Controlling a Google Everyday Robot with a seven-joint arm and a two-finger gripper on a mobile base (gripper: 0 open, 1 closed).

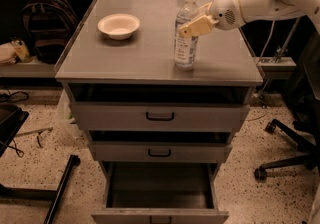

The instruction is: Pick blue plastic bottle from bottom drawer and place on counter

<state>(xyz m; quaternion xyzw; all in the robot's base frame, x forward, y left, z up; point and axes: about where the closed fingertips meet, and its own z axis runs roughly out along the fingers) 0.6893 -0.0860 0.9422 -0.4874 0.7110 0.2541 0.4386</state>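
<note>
The gripper reaches in from the right at the end of the white arm. It is closed on the blue plastic bottle just below the shoulder, where one tan finger lies across the front; the other is hidden behind the plastic. The bottle stands upright, and its base looks to be down on the counter, towards the right half and not far from the front edge. I can't make out any gap beneath it.

To me it looks like a light thing, thin clear plastic with a white cap and a pale label band. I cannot tell how full it is. Walls like that give under a squeeze and are smooth, so a hard pinch would probably dent it and a weak one let it slide. The firmest places to hold should be near the shoulder, where it is gripped now, or around the label. It is tall with a small foot, so I'd expect it to tip if nudged sideways when the gripper lets go.

The white bowl sits well apart on the counter's left. Below, the bottom drawer hangs pulled out, its dark inside showing nothing.
</note>
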